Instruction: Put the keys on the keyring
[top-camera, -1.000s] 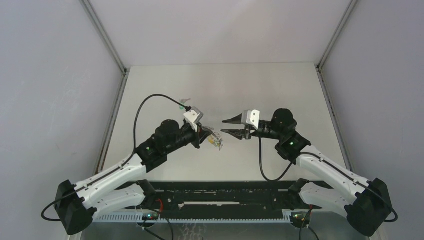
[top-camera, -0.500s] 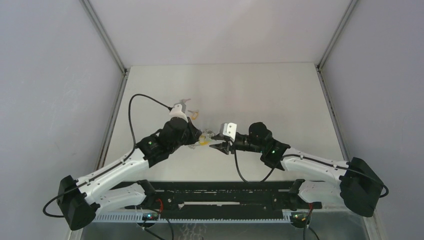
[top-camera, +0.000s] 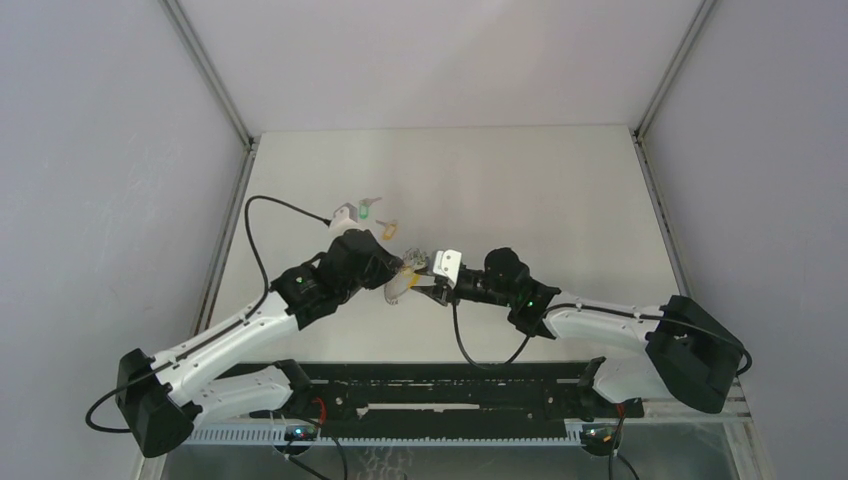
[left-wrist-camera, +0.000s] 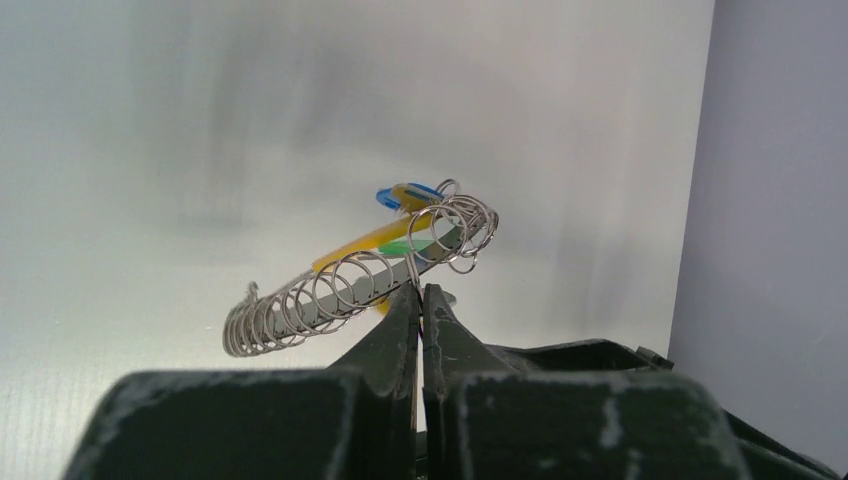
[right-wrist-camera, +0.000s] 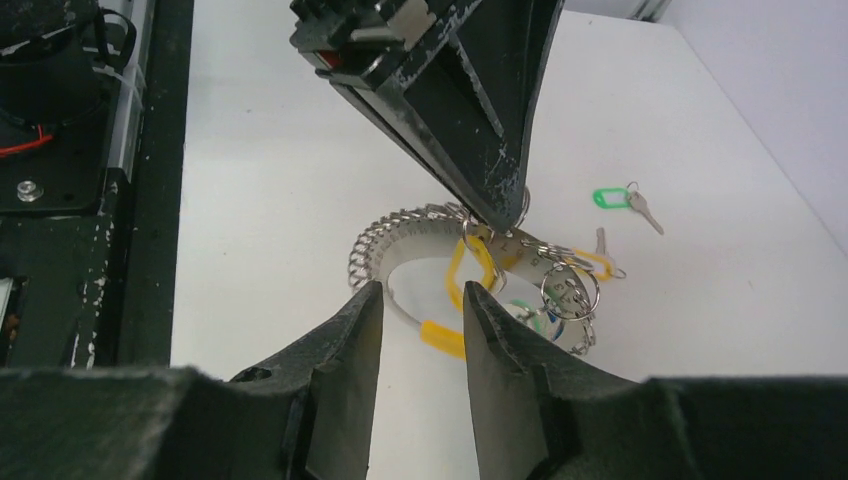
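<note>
Keyring (left-wrist-camera: 360, 285), a silvery-grey curved band strung with many small wire rings and carrying yellow and blue plastic tags, is pinched by 1 of its rings in the clenched left jaws. It is hung well above the white bench (top-camera: 520, 180), left of centre. It does not touch the surface. The right jaws are held part-way apart and released, with nothing gripped. Their tips are set just beside the band, pointed towards its yellow tag.

Compared with 1 second ago, the 2 arms have been brought together. Then the right jaws were raised and held well apart from the left arm's load. Now that gap has been closed, the right arm having been stretched leftward and lowered. The spread of the right jaws is seen to be unchanged, and the left grip has been kept. This is judged to be an approach for a 2-handed hold, so that a ring can be steadied or opened.

2 loose keys are seen on the bench beyond the left wrist, apart from the keyring: a green-tagged key (top-camera: 366, 210), small and of silver metal with an oval plastic tag, and a like orange-tagged key (top-camera: 388, 229). A 3rd cannot be singled out. Threading of these 2 is judged not yet begun.
</note>
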